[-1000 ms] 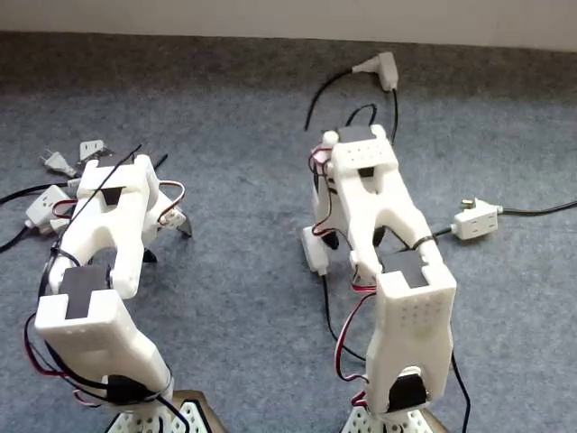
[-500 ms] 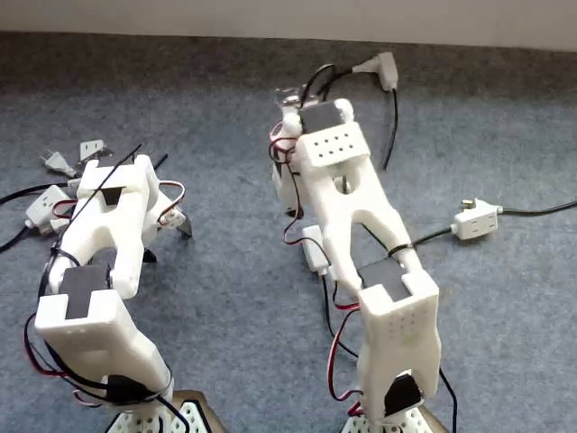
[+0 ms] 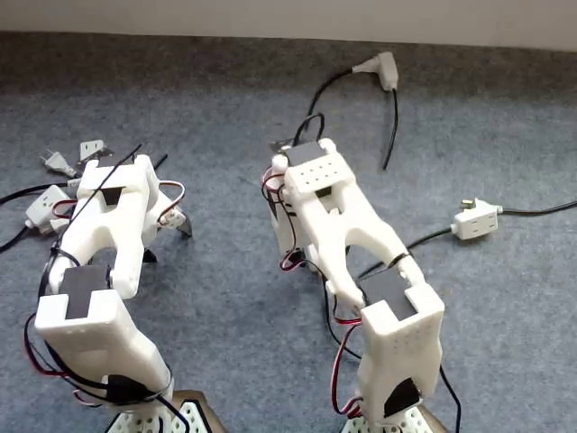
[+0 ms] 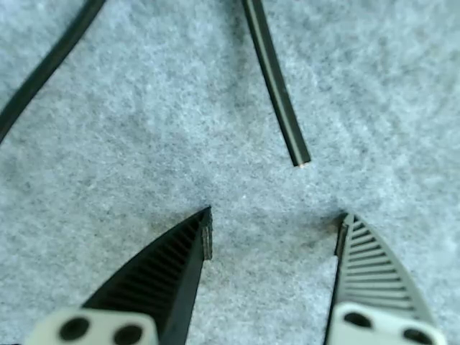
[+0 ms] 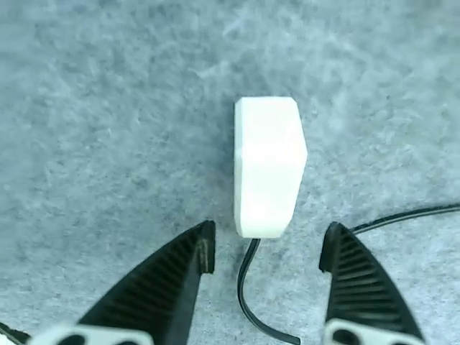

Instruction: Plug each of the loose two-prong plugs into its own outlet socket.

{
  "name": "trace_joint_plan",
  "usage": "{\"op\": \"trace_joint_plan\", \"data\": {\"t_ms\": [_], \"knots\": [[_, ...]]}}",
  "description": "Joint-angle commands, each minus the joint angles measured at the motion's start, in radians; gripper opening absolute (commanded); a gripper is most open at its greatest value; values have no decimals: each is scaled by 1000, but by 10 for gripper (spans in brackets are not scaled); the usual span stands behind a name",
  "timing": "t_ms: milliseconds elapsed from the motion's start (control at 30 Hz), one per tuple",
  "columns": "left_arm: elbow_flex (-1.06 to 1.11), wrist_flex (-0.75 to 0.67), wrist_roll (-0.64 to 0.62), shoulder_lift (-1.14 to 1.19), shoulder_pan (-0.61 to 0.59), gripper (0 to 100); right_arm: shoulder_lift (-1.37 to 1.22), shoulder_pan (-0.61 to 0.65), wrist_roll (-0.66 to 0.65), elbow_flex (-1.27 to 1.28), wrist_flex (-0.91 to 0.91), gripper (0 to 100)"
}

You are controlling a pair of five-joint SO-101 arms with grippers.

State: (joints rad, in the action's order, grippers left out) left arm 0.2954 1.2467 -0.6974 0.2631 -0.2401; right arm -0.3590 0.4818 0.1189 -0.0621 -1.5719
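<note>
Two tools, both spread open. Left tool (image 4: 276, 219) hangs over bare bench (image 4: 108, 144) toward left edge, cable end (image 4: 277, 93) ahead. Right tool (image 5: 269, 230), mid-bench, straddles white plug (image 5: 267, 165). Risk: an off-centre close pinches cord (image 5: 248, 287) and plug twists. Socket block (image 3: 476, 219) nr right edge.

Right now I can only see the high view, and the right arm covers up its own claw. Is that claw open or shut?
Observer: Open. The right wrist view shows the right gripper spread wide above the carpet.
Operator: Is anything in there?
Observer: A white block on a black cord lies on the carpet. Its near end sits between the fingertips, touching neither.
Operator: What about the left claw?
Observer: The left gripper is open too, holding nothing. A flat black cable ends just ahead of it.
</note>
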Motion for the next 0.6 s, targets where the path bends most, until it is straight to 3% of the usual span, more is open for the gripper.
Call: {"op": "trace_joint_plan", "data": {"t_ms": [0,567], "knots": [[-8,-28,-5,-47,16,292,59,-12,14,41,61,245],[-8,-28,-5,-47,16,292,58,-289,-127,64,91,245]]}}
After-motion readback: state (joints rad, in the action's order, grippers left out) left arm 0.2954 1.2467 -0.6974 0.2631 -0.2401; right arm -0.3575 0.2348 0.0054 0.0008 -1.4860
